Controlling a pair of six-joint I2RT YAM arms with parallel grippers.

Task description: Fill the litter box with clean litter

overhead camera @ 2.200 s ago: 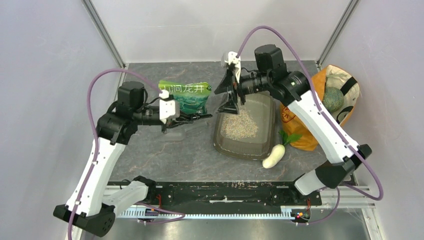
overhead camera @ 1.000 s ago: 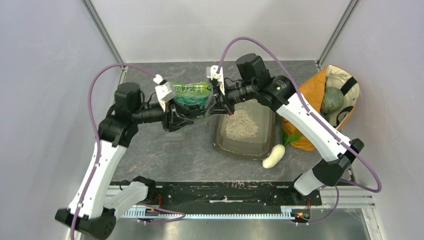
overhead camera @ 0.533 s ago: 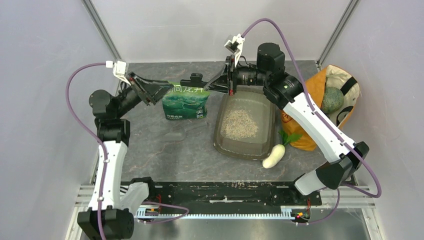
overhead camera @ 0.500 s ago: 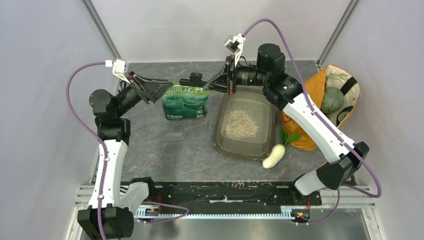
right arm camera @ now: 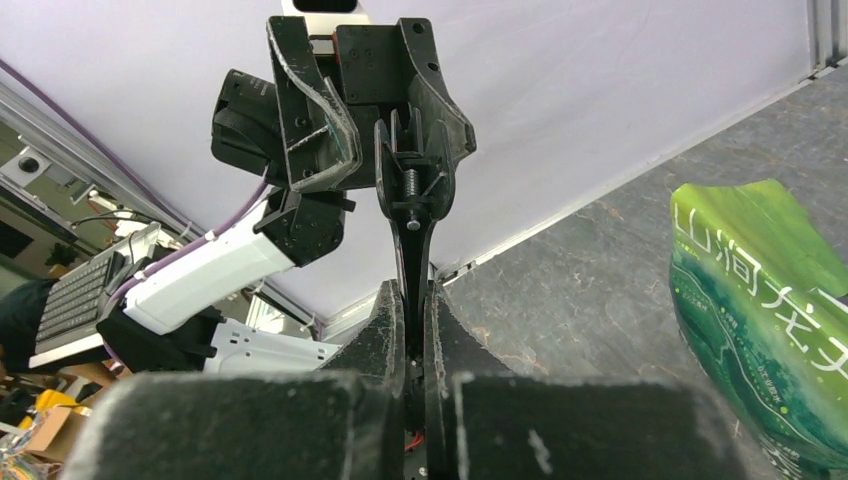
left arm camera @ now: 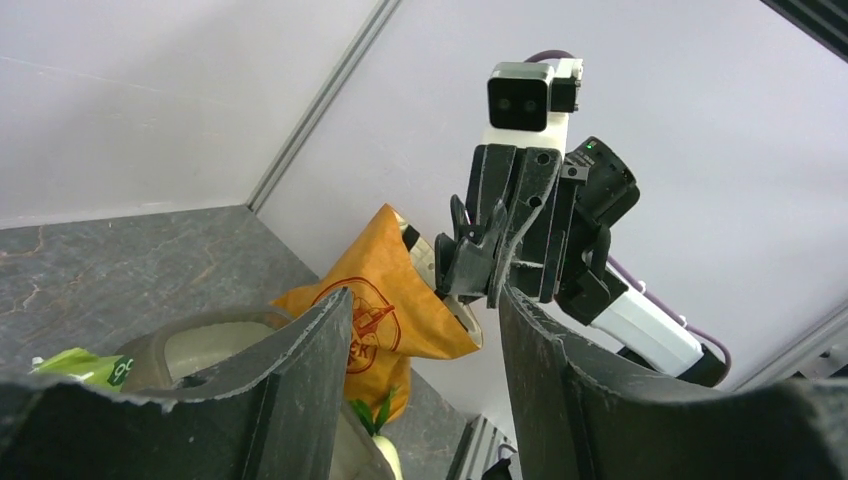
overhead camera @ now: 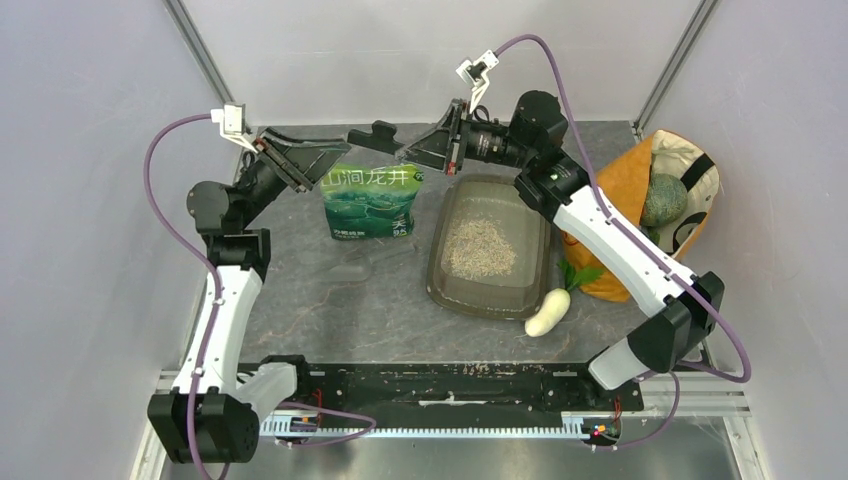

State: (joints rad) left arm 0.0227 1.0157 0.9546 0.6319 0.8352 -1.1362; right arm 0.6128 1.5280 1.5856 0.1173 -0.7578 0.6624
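Arms both stand raised over the far part of the surface (overhead camera: 330, 310), their tips pointed at each other and apart. Left gripper (overhead camera: 325, 165): fingers spread. Right gripper (overhead camera: 380, 138): fingers pressed together, above the top of the upright green pouch (overhead camera: 370, 198). Litter box (overhead camera: 485, 308): flat on the surface right of centre, between the pouch and the orange bag (overhead camera: 640, 165) at the right edge. Clean litter (overhead camera: 478, 248): a loose heap inside the box. Orange bag holds a round green fruit (overhead camera: 663, 200). White vegetable (overhead camera: 548, 312) lies just beside the box's near right corner.
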